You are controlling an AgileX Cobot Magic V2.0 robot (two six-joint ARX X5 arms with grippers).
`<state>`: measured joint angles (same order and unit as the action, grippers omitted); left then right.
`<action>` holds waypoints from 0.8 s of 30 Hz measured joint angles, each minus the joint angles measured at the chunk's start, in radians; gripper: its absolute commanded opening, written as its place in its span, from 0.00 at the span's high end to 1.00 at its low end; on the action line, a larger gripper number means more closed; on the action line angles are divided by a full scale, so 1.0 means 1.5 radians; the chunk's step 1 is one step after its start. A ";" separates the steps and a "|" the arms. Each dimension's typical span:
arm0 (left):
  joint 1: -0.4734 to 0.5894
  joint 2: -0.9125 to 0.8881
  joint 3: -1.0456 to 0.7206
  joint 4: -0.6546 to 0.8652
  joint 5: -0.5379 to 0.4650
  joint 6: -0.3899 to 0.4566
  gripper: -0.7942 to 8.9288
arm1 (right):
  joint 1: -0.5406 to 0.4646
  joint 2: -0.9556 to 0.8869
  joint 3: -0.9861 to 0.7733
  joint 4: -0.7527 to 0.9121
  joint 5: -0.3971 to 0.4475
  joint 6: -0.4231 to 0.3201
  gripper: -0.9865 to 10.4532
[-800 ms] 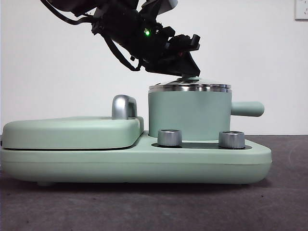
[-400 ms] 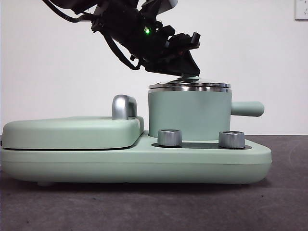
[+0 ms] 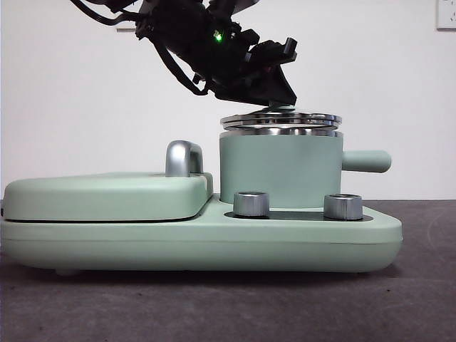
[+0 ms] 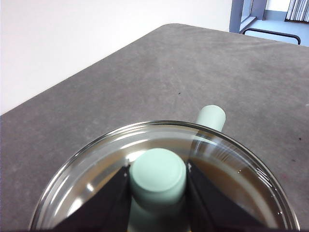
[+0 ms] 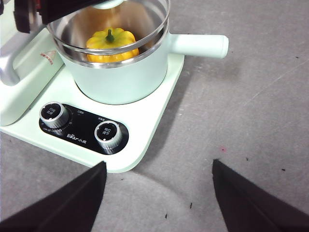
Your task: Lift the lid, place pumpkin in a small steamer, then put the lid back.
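Observation:
The mint-green small steamer [image 3: 278, 171] stands on the right half of its base, side handle [image 3: 367, 161] pointing right. My left gripper [image 3: 274, 92] comes down from the upper left and is shut on the mint knob [image 4: 158, 175] of the glass lid [image 3: 280, 120]. It holds the lid just above the pot's rim, with a thin gap showing. The right wrist view shows the yellow-orange pumpkin [image 5: 112, 46] inside the steamer [image 5: 120, 79], under the lid [image 5: 153, 37]. My right gripper [image 5: 159, 163] is open and empty above the table, in front of the base.
The pot sits on a mint-green cooker base [image 3: 214, 242] with two steel dials [image 3: 251, 204] [image 3: 343, 206]. A wide flat grill cover [image 3: 107, 196] with a steel handle [image 3: 183, 158] fills its left half. Grey table lies around it.
The left gripper has risen a little with the lid. The lid lay on the pot's rim before and now hangs just above it. The pot has not moved.

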<state>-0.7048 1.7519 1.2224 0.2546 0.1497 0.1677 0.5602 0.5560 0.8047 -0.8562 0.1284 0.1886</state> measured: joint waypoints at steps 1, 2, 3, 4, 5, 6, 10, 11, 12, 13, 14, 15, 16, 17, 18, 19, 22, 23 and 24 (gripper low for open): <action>0.000 -0.001 0.000 -0.005 0.000 0.000 0.90 | 0.000 0.000 0.000 0.000 0.000 0.000 0.62; 0.000 -0.001 0.000 -0.010 0.000 0.000 0.90 | 0.000 0.000 0.000 0.000 0.000 0.000 0.62; 0.000 -0.001 0.000 -0.016 0.000 0.000 0.90 | 0.000 0.000 0.000 0.000 0.000 0.000 0.62; 0.000 -0.001 0.000 -0.020 0.000 0.000 0.90 | 0.000 0.000 0.000 0.000 0.000 0.000 0.62; 0.000 -0.001 0.000 -0.022 0.000 0.000 0.90 | 0.000 0.000 0.000 0.000 0.000 0.000 0.62; 0.000 -0.002 0.000 -0.022 0.000 -0.002 0.90 | 0.000 0.000 0.000 0.000 0.000 0.000 0.62; 0.000 -0.003 0.000 -0.022 0.000 -0.005 0.90 | 0.000 0.000 0.000 -0.002 0.000 0.000 0.62; 0.000 -0.003 0.000 -0.022 0.000 -0.005 0.90 | 0.000 0.000 0.000 -0.005 0.000 0.000 0.62; 0.000 -0.003 0.000 -0.022 0.000 -0.005 0.90 | 0.000 0.000 0.000 -0.007 0.000 0.000 0.62; 0.000 -0.003 0.000 -0.022 0.000 -0.005 0.90 | 0.000 0.000 0.000 -0.007 0.000 0.000 0.62; 0.000 -0.003 0.000 -0.022 0.000 -0.005 0.90 | 0.000 0.000 0.000 -0.007 0.000 0.000 0.62; 0.000 -0.003 0.000 -0.022 0.000 -0.005 0.90 | 0.000 0.000 0.000 -0.007 0.000 0.000 0.62; 0.000 -0.003 0.000 -0.022 0.000 -0.005 0.90 | 0.000 0.000 0.000 -0.007 0.000 0.000 0.62; 0.000 -0.003 0.000 -0.022 0.000 -0.005 0.90 | 0.000 0.000 0.000 -0.007 0.000 0.000 0.62; 0.000 -0.003 0.000 -0.022 0.000 -0.005 0.90 | 0.000 0.000 0.000 -0.007 0.000 0.000 0.62; 0.000 -0.003 0.000 -0.022 0.001 -0.005 0.90 | 0.000 0.000 0.000 -0.007 0.000 0.000 0.62; 0.000 -0.003 0.000 -0.022 0.002 -0.007 0.90 | 0.000 0.000 0.000 -0.007 0.000 0.000 0.62; 0.000 -0.003 0.000 -0.022 0.002 -0.009 0.90 | 0.000 0.000 0.000 -0.007 0.000 0.000 0.62; 0.001 -0.003 0.000 -0.022 0.003 -0.010 0.90 | 0.000 0.000 0.000 -0.007 0.000 0.000 0.62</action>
<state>-0.7040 1.7473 1.2224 0.2222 0.1535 0.1524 0.5602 0.5560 0.8047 -0.8673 0.1284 0.1886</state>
